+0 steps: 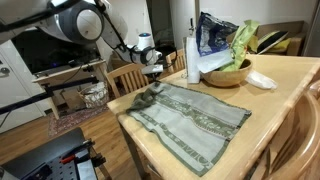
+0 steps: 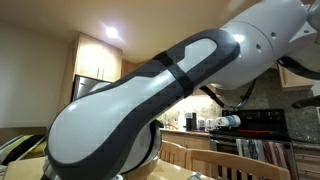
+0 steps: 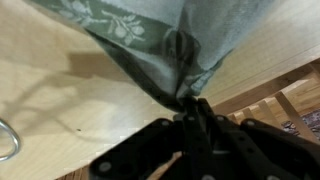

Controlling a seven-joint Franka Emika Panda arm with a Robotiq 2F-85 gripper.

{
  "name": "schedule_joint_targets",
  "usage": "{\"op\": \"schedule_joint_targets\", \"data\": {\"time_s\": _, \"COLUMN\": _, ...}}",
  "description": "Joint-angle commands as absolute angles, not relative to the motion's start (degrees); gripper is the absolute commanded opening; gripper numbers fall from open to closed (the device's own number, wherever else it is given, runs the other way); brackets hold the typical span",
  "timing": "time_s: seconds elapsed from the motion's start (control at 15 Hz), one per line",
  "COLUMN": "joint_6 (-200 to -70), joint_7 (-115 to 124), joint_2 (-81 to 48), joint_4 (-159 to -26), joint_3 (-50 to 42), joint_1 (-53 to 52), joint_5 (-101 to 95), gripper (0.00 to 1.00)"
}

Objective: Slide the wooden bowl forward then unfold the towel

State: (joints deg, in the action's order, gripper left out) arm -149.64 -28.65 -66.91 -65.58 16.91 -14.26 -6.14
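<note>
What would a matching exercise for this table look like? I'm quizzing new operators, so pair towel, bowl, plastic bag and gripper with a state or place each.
Things: 1 towel; 2 bowl; 3 plastic bag; 4 gripper.
States: A pinching the towel's corner; B spread on the table; C small, white, beside the bowl; D wooden, holding blue and green items.
Pairs: 1-B; 2-D; 3-C; 4-A.
</note>
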Motion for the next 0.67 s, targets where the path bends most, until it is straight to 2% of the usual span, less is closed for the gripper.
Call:
{"op": "schedule_joint_targets", "data": {"time_s": 0.0, "joint_6": -151.0, "joint_7": -26.3, "joint_2": -67.5, "joint_4": -64.1, "joint_3": 14.7, "joint_1": -15.8, "joint_5": -6.7, "gripper": 0.42}}
{"op": "schedule_joint_targets", "data": {"time_s": 0.47, "joint_6": -152.5, "joint_7": -26.2, "joint_2": -66.1, "joint_4": -64.6, "joint_3": 13.9, "joint_1": -16.8, "joint_5": -6.9, "gripper": 0.94}}
{"op": "schedule_joint_targets", "data": {"time_s": 0.53, "joint_6": -152.9, "joint_7": -26.1, "joint_2": -65.8, "joint_4": -64.5, "joint_3": 13.7, "joint_1": -17.0, "joint_5": -7.0, "gripper": 0.99}}
{"op": "schedule_joint_targets", "data": {"time_s": 0.6, "joint_6": -153.3, "joint_7": -25.9, "joint_2": -65.7, "joint_4": -64.2, "joint_3": 13.5, "joint_1": -17.2, "joint_5": -7.2, "gripper": 1.00}}
